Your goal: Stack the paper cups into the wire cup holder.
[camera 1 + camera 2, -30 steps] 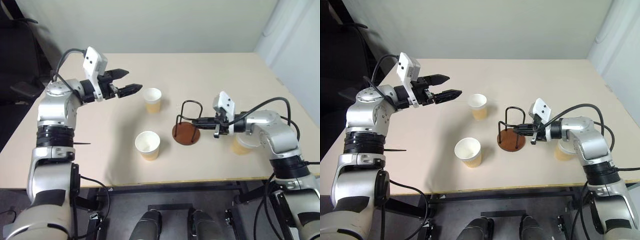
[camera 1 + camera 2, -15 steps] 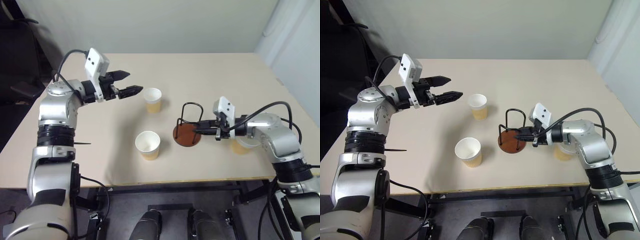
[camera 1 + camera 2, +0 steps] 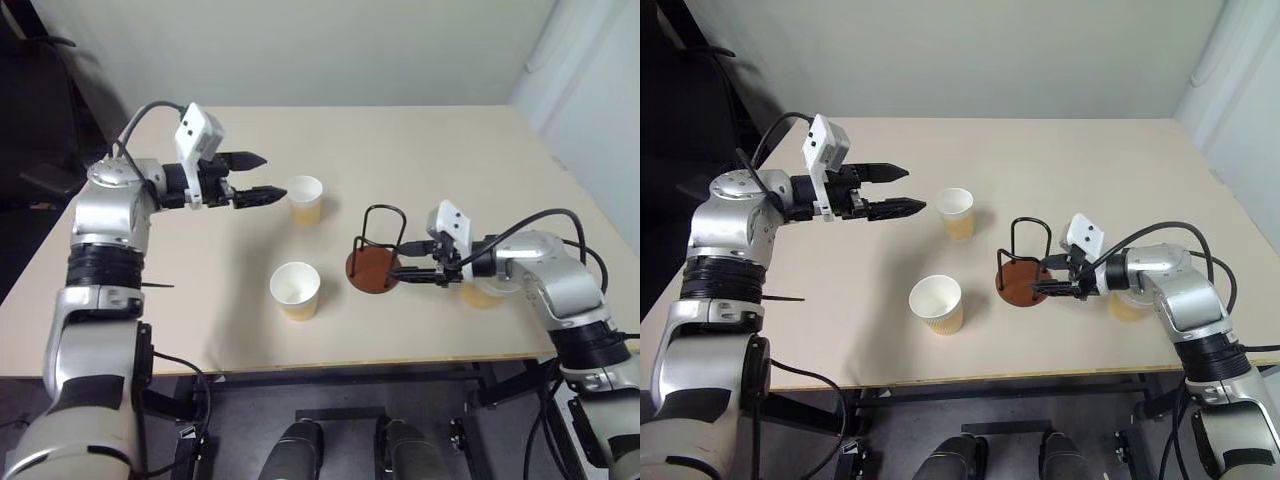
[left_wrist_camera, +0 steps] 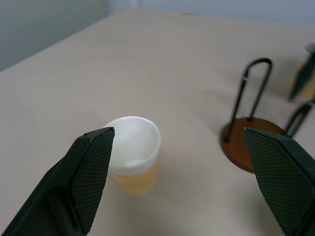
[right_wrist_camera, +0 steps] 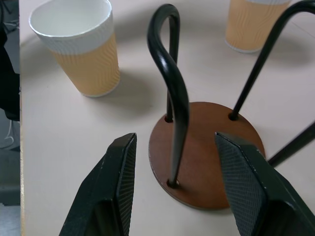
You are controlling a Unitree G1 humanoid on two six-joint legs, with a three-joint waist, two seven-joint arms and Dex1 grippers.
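The wire cup holder (image 3: 372, 268), a reddish-brown disc with black wire loops, stands empty at mid-table. My right gripper (image 3: 405, 265) is open at its right side. In the right wrist view its fingers (image 5: 118, 191) straddle one wire loop (image 5: 173, 93) without pressing on it. One paper cup (image 3: 304, 198) stands upright behind the holder to the left, and another (image 3: 295, 290) stands nearer the front. A third cup (image 3: 482, 294) is half hidden behind my right forearm. My left gripper (image 3: 270, 176) hovers open just left of the far cup (image 4: 132, 152), holding nothing.
The light wooden table (image 3: 430, 150) has bare room at the back and on the far left. Its front edge (image 3: 330, 365) runs close below the near cup. A dark chair (image 3: 45, 175) stands beyond the left edge.
My right gripper, shut at the holder's wire loop a second ago, has opened and sits slightly lower. My left gripper has swung a little towards the far cup, still open.
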